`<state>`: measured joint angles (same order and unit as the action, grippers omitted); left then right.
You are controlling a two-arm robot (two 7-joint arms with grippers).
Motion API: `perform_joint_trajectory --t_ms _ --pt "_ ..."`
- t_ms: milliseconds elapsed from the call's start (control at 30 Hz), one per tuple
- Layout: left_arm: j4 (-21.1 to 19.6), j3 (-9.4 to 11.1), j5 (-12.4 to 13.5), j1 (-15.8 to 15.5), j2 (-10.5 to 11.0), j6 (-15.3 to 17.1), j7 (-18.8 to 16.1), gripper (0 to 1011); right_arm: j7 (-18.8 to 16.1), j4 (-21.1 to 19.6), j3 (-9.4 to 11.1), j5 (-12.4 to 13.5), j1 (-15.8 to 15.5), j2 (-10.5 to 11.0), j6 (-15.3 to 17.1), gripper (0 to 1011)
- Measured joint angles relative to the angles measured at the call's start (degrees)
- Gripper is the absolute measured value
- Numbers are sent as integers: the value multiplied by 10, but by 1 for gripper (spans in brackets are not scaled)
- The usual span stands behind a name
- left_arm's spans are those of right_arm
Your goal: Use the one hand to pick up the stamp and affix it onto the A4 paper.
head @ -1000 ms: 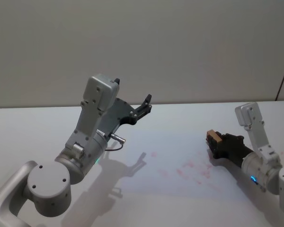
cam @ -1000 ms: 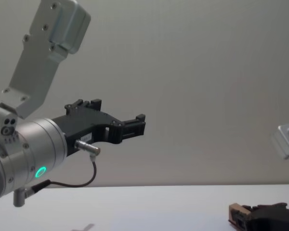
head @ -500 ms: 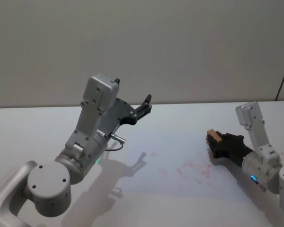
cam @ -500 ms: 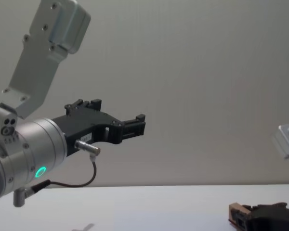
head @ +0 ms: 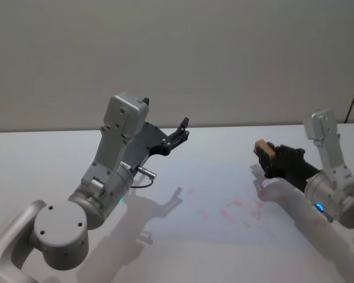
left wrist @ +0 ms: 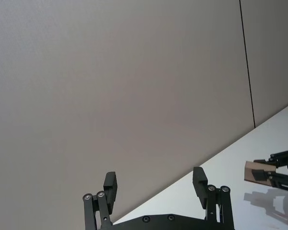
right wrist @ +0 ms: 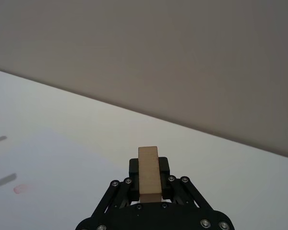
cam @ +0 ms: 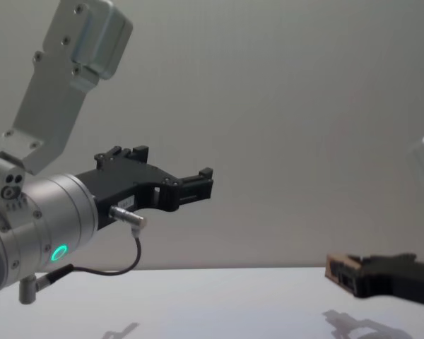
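The stamp point(head: 262, 147) is a small tan wooden block held in the black fingers of my right gripper point(head: 266, 155), which is shut on it and hovers above the table at the right. The right wrist view has the stamp point(right wrist: 149, 172) standing upright between the jaws. From the chest it shows as the stamp point(cam: 337, 267) lifted clear of the surface, with a shadow under it. The A4 paper point(head: 212, 186) lies flat mid-table and carries several faint red marks point(head: 239, 207). My left gripper point(head: 181, 130) is raised at the left, open and empty, apart from both.
The white table point(head: 47, 159) runs to a plain grey wall. The left arm's grey body point(head: 115, 165) rises over the paper's left side. From the left wrist, the open left gripper point(left wrist: 155, 184) faces the wall, with the stamp point(left wrist: 257, 171) farther off.
My right gripper has lifted the stamp up off the paper and slightly back. The left arm has not moved.
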<state>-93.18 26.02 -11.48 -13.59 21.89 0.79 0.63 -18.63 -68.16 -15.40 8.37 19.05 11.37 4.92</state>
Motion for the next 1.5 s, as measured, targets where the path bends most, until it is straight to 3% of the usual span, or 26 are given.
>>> perform_joint_trajectory --t_ms 400,700,1100,1500 --pt "0 0 0 0 0 0 0 1001 -24 -82 18 22 -35 30 -13 220" --pt "0 0 0 0 0 0 0 1001 -25 -128 42 36 -86 72 -19 220" --pt "0 0 0 0 0 0 0 1001 4 -137 74 49 -139 114 -30 220" --pt "0 0 0 0 0 0 0 1001 20 -126 81 46 -165 127 -38 220"
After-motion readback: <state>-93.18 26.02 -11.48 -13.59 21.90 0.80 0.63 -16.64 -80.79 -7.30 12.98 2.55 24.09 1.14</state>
